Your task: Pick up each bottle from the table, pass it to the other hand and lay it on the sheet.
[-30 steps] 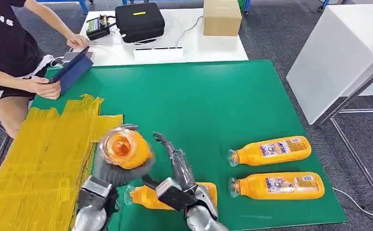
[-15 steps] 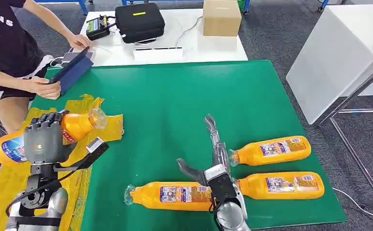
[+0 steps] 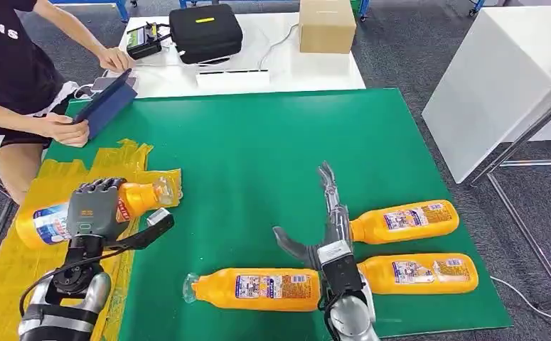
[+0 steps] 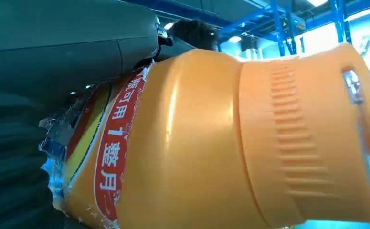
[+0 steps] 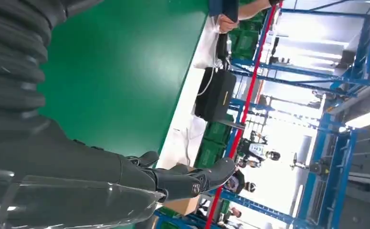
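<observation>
Bottle is gripped lying sideways by the left hand over the yellow sheet at left, while the right hand is held empty, fingers spread, near three bottles on the green table.

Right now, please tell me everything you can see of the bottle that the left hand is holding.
The held bottle looks like orange plastic, with a clear cap at its neck and a label in blue, white and red bearing printed characters. It lies nearly horizontal over the yellow sheet, cap toward the green mat. The left hand grips it around the middle. Whether it already rests on the sheet, I cannot tell.
</observation>
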Controlling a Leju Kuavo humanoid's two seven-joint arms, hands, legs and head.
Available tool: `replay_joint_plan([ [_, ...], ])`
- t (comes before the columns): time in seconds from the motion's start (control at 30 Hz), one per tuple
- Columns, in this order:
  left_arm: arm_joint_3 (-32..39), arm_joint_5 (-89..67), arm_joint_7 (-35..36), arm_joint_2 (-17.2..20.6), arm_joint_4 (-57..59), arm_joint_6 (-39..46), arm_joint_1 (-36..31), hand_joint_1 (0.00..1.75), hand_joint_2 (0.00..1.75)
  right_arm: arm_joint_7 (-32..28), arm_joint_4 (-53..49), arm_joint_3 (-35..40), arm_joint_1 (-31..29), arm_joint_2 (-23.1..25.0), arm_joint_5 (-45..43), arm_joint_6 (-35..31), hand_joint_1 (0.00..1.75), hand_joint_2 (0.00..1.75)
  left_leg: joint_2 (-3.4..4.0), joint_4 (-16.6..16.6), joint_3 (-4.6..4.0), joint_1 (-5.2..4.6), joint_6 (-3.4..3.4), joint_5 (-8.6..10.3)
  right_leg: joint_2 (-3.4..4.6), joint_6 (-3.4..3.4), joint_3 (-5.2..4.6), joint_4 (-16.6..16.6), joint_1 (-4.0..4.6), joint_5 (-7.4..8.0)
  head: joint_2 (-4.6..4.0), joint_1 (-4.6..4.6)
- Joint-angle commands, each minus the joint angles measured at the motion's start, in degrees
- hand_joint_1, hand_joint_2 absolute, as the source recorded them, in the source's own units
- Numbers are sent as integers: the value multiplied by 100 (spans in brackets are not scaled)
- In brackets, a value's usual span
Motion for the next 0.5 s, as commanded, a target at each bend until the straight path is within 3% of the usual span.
replay_joint_plan([
  [0.03, -208, -102, 16, 100, 512, -29, -327, 175, 175, 27, 48, -142, -62, -95, -14, 9, 0, 175, -2, -3, 20, 5, -2, -7, -14, -1, 28, -10, 6, -8, 0, 0],
  [0.2, -200, -102, -5, 93, 612, -229, -366, 175, 175, 28, 58, -127, -69, -86, 1, 14, 0, 175, -1, -3, 10, 2, -2, -2, -9, -1, 15, -6, 3, -4, 0, 0],
  [0.33, -245, -102, 192, 41, 1769, -410, -909, 175, 175, 69, 31, -98, -126, -102, 33, 77, 0, 175, -11, -5, 12, 1, -3, 1, -19, -2, 19, -7, 3, -4, 0, 0],
  [0.5, 122, 13, 160, -152, 2338, -422, -1077, 175, 175, 111, 54, -76, -151, -94, 48, 88, 0, 175, -4, -4, 13, 2, -2, -1, -12, -1, 20, -7, 3, -3, 0, 0],
])
